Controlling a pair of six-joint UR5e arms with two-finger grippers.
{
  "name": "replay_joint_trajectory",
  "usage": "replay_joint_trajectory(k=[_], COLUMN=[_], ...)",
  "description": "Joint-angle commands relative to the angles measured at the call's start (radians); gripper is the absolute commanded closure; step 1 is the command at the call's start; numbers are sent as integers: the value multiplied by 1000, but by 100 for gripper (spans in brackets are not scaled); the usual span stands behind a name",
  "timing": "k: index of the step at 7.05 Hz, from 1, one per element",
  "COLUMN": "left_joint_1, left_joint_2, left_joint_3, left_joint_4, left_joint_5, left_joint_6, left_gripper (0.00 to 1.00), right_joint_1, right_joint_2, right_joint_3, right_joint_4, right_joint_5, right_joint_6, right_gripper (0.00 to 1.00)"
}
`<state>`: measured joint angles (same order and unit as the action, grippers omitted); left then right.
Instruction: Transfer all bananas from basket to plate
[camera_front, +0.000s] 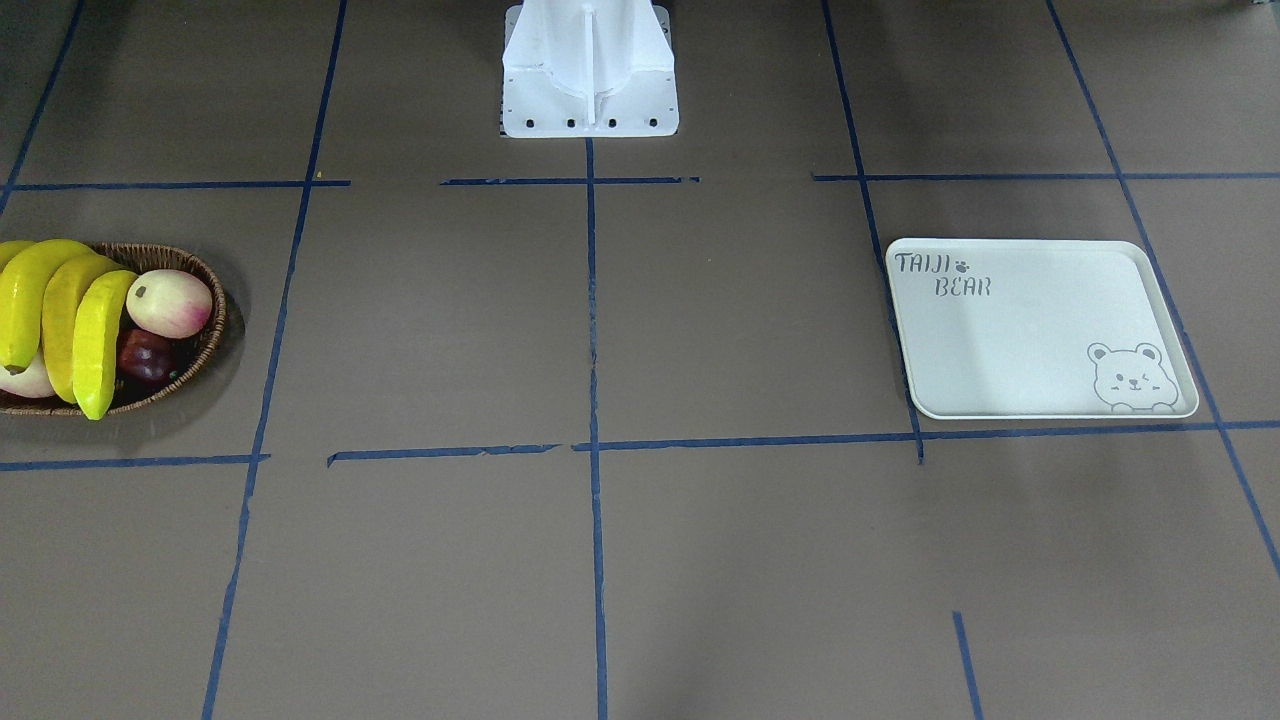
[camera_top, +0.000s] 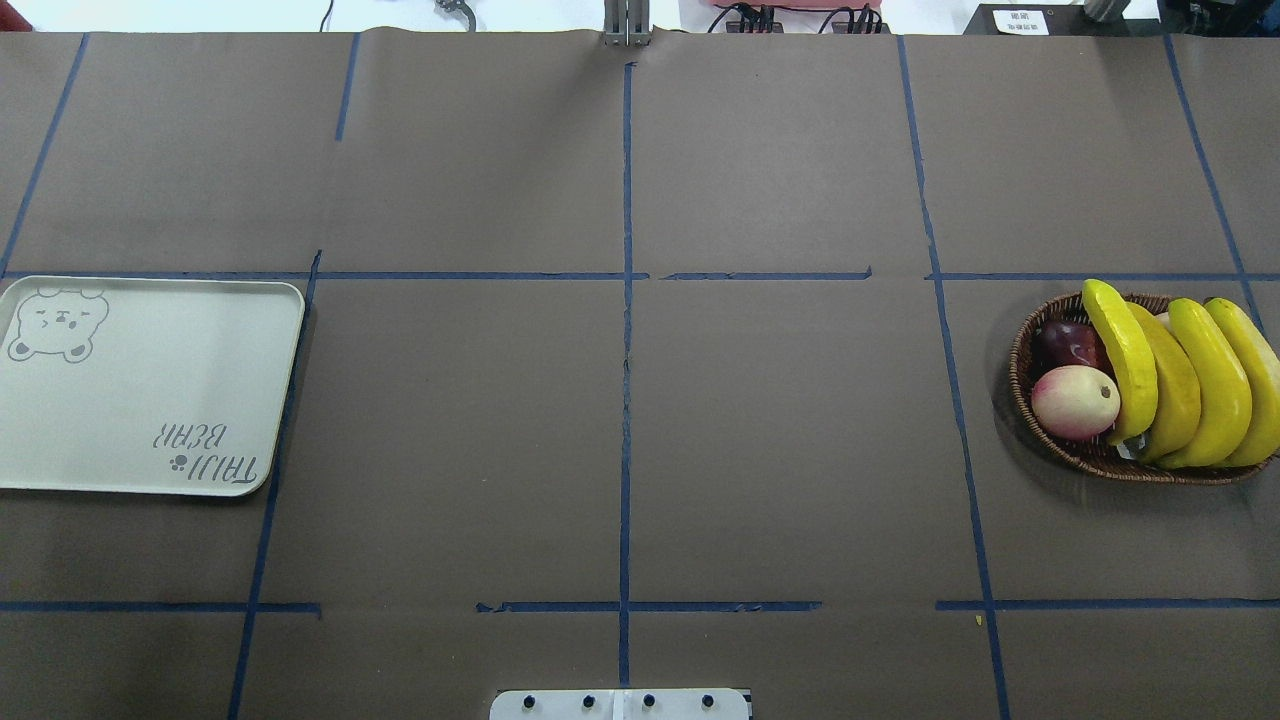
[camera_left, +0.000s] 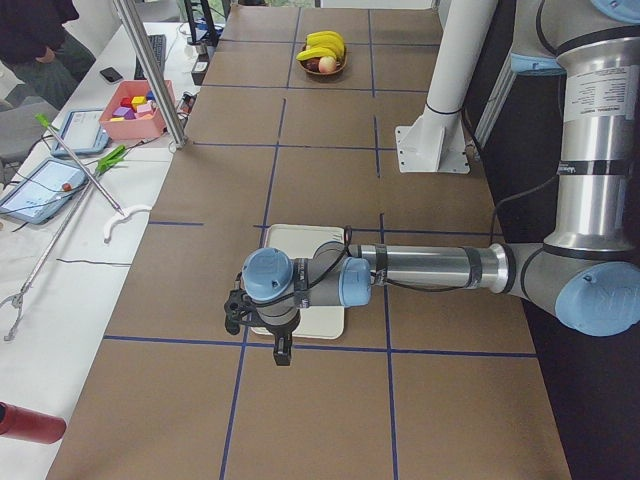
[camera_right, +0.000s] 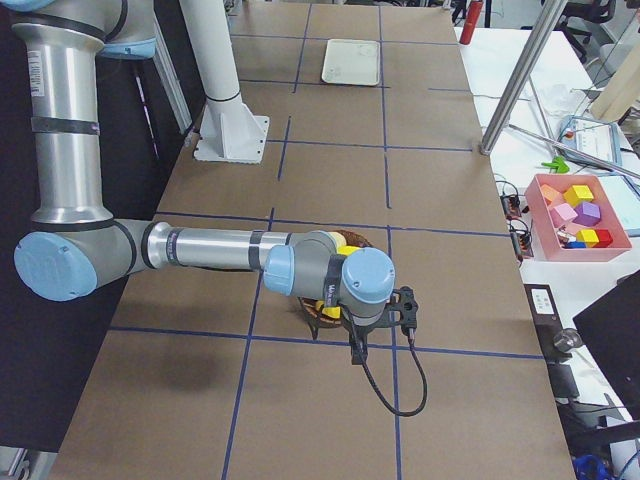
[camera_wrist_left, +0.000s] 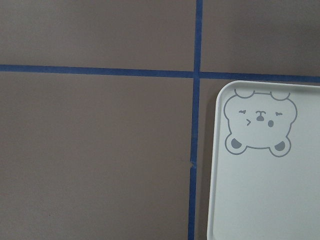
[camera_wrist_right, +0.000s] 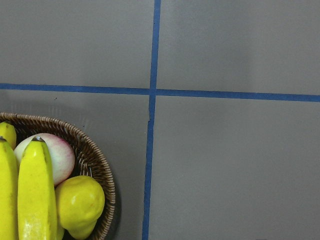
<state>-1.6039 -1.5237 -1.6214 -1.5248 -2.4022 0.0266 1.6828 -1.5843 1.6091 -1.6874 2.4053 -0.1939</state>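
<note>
Several yellow bananas (camera_top: 1170, 385) lie side by side in the brown wicker basket (camera_top: 1040, 432) on the table's right; they also show in the front view (camera_front: 60, 310) and the right wrist view (camera_wrist_right: 32, 195). The off-white bear plate (camera_top: 150, 390) lies bare on the left, its bear corner showing in the left wrist view (camera_wrist_left: 265, 175). My left gripper (camera_left: 240, 315) hangs above the plate's outer end. My right gripper (camera_right: 400, 310) hangs above the basket (camera_right: 318, 305). Both show only in the side views, so I cannot tell whether they are open or shut.
A pink-white round fruit (camera_top: 1075, 402), a dark red fruit (camera_top: 1065, 343) and a yellow lemon (camera_wrist_right: 80, 202) share the basket. The white robot base (camera_front: 590, 70) stands mid-table. A metal post (camera_left: 150, 70) and a pink box of blocks (camera_left: 135, 110) stand beyond the far edge.
</note>
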Motion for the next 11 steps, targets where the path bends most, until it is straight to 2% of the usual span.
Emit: replay_joint_trajectory(k=[1, 5, 9, 10, 11], left_joint_1=[-1, -1, -1, -1, -1], left_joint_2=[-1, -7, -10, -10, -10], left_joint_3=[0, -3, -2, -2, 0], left_joint_4=[0, 0, 0, 0, 2], left_joint_5=[0, 0, -2, -2, -3], left_joint_6=[-2, -5, -5, -5, -7], left_gripper=[0, 0, 0, 0, 0], right_joint_1=[0, 0, -17, -50, -51], right_joint_2=[0, -14, 53, 41, -6], right_joint_3=[3, 41, 52, 73, 142], right_joint_4=[0, 0, -2, 0, 0], right_joint_5=[0, 3, 8, 9, 20], right_joint_6=[1, 1, 16, 16, 84], right_gripper=[0, 0, 0, 0, 0])
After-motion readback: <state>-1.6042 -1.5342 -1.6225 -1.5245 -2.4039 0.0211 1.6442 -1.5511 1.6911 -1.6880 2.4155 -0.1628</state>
